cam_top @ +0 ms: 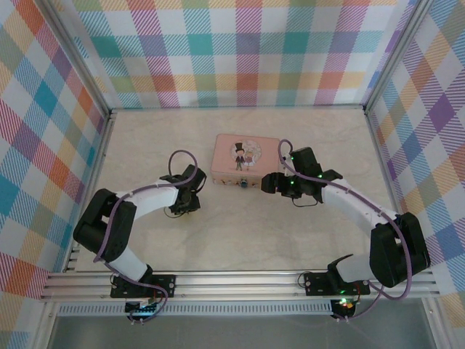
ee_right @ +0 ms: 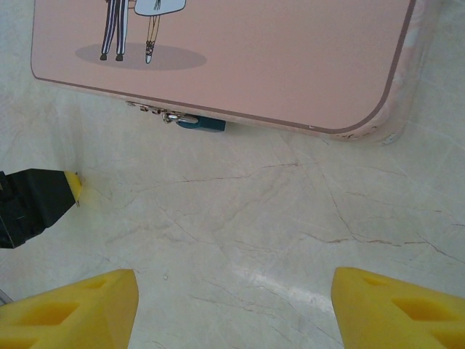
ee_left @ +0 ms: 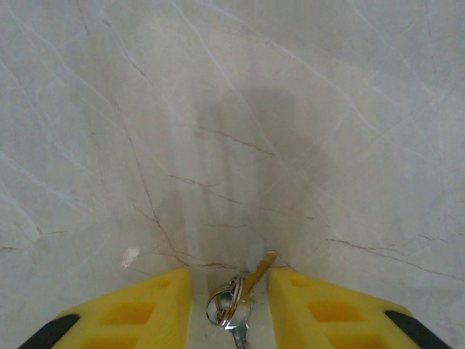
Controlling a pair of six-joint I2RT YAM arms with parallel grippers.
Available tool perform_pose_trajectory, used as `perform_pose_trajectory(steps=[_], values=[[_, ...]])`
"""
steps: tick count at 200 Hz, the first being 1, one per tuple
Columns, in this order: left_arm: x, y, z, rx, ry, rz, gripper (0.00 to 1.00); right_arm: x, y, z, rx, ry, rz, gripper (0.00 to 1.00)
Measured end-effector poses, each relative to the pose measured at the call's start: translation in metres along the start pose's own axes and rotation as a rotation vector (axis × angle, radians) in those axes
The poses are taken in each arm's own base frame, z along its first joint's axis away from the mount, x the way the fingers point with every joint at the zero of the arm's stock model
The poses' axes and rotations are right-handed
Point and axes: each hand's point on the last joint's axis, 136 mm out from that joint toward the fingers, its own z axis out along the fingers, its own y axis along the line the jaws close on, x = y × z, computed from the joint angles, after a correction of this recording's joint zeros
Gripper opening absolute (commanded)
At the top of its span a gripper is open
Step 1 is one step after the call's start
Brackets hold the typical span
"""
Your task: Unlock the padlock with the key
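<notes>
Left gripper (ee_left: 229, 280), half-closed, straddled the light, slippery key (ee_left: 260, 269) left of the table (cam_top: 240, 240) centre, seemingly not yet pinching its ringed head, the best hold; right gripper (ee_right: 234, 275) gaped empty.

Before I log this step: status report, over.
Left fingers straddling key, not clamped. Right fingers open, facing padlock at tin latch. Nothing blocking padlock.

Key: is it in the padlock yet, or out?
Out. The key lies on the table between the left gripper's yellow fingers; the padlock sits apart at the pink tin's front edge.
</notes>
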Motion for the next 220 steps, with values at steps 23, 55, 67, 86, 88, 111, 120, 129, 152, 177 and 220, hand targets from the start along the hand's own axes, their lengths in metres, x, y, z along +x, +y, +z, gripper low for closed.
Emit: perform_pose_trajectory(steps=[23, 55, 67, 86, 88, 111, 120, 129, 152, 177, 220], values=[[-0.001, -0.003, 0.000, 0.005, 0.000, 0.004, 0.11, 0.000, 0.000, 0.000, 0.001, 0.000, 0.001, 0.71], [-0.010, -0.005, -0.003, 0.002, -0.029, 0.006, 0.00, 0.001, -0.001, 0.001, 0.001, 0.001, 0.005, 0.71], [-0.010, -0.005, -0.003, 0.002, -0.031, 0.007, 0.00, 0.002, -0.001, 0.001, 0.001, 0.004, 0.008, 0.71], [-0.010, -0.005, -0.004, 0.003, -0.032, 0.009, 0.00, 0.003, 0.000, 0.001, 0.001, 0.006, 0.014, 0.71], [-0.010, -0.005, -0.004, 0.003, -0.032, 0.009, 0.00, 0.003, 0.000, 0.001, 0.001, 0.006, 0.014, 0.71], [-0.009, -0.008, -0.008, 0.029, -0.025, 0.015, 0.00, 0.003, 0.000, 0.000, -0.002, 0.002, 0.018, 0.71], [-0.008, -0.010, -0.011, 0.045, -0.021, 0.020, 0.00, 0.003, 0.002, -0.002, -0.011, -0.005, 0.015, 0.71], [-0.010, -0.013, -0.018, 0.072, -0.027, 0.020, 0.00, 0.002, 0.006, -0.006, -0.026, -0.014, 0.010, 0.71], [-0.020, -0.025, -0.045, 0.171, -0.066, 0.019, 0.00, -0.003, 0.025, -0.019, -0.110, -0.048, -0.017, 0.66], [-0.040, -0.045, -0.090, 0.325, -0.143, 0.012, 0.00, -0.013, 0.053, -0.035, -0.233, -0.097, -0.050, 0.64], [-0.061, -0.082, -0.162, 0.610, -0.219, 0.016, 0.00, -0.023, 0.082, -0.054, -0.393, -0.183, -0.074, 0.57]])
